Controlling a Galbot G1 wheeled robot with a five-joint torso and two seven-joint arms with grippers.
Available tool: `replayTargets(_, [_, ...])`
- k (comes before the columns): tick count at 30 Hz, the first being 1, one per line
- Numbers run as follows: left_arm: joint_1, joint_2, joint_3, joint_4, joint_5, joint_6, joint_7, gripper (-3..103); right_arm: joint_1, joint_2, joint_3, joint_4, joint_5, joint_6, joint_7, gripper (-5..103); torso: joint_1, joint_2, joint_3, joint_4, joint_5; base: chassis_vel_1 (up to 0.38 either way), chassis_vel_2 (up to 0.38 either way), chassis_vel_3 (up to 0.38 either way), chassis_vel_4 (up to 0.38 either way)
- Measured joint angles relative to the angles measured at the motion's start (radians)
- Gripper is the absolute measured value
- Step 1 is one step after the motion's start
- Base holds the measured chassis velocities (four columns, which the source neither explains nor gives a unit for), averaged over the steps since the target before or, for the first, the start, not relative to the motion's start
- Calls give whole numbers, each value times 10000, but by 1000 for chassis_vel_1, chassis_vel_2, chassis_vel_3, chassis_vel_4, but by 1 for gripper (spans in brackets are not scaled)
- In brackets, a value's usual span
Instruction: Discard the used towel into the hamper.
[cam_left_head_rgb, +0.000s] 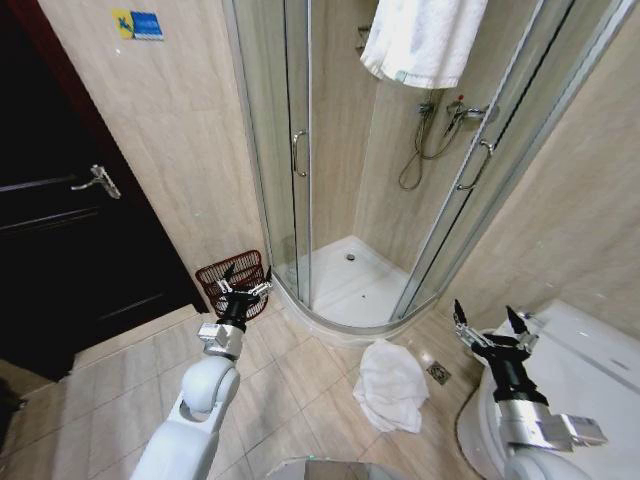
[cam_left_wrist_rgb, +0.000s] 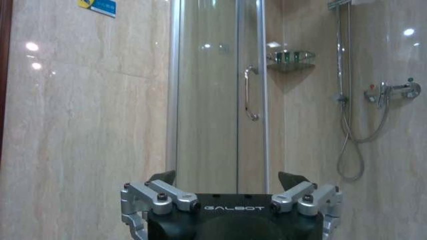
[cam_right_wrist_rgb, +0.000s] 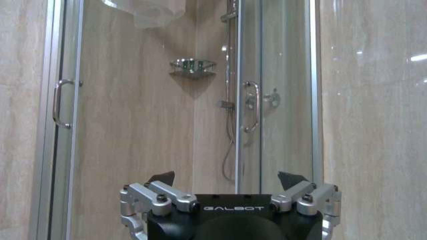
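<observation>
White "GALBOT" lettering on black left hand (cam_left_wrist_rgb: 227, 181) and right hand (cam_right_wrist_rgb: 227, 180), both released. Crumpled white towel (cam_left_head_rgb: 390, 385) on floor tiles; red-brown woven hamper (cam_left_head_rgb: 228, 272) beside glass shower door (cam_left_head_rgb: 290, 150).

the tiled floor (cam_left_head_rgb: 300, 375) carries a crumpled white towel (cam_left_head_rgb: 390, 385) near the shower base and the hamper (cam_left_head_rgb: 232, 277) against the wall.

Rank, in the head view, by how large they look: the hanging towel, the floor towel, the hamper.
1. Hanging towel, largest, though the frame's top edge cuts it off.
2. Floor towel, smaller.
3. Hamper, smallest; the open left gripper covers part of it, and it sits farther away, so true size is unsure.
</observation>
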Motion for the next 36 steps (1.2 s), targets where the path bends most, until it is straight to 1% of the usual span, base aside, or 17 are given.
replayTargets(14, [93, 28, 8, -122, 27, 21, 34, 100, -108, 32, 105, 54, 110, 123, 35, 100, 343, 768, 426, 0, 0, 0, 0, 0, 0])
replayTargets(19, [113, 13, -1, -130, 29, 21, 40, 100, -109, 19, 124, 68, 121, 122, 50, 100, 430, 958, 526, 0, 0, 0, 0, 0, 0])
replayTargets(24, [95, 8, 12, -124, 34, 17, 56, 100, -79, 23, 117, 109, 120, 87, 66, 100, 587, 1300, 713, 0, 0, 0, 0, 0, 0])
replayTargets(25, [95, 8, 12, -124, 34, 17, 56, 100, -79, 23, 117, 109, 120, 87, 66, 100, 587, 1300, 713, 0, 0, 0, 0, 0, 0])
replayTargets(32, [63, 12, 30, -92, 29, 13, 67, 100, -42, 23, 115, 143, 107, 37, 92, 100, 773, 1716, 945, 0, 0, 0, 0, 0, 0])
replayTargets(33, [63, 12, 30, -92, 29, 13, 67, 100, -42, 23, 115, 143, 107, 37, 92, 100, 773, 1716, 945, 0, 0, 0, 0, 0, 0])
replayTargets(36, [62, 26, 35, -92, 19, 9, 71, 100, -24, 37, 104, 155, 94, 13, 148, 100, 881, 1949, 1071, 0, 0, 0, 0, 0, 0])
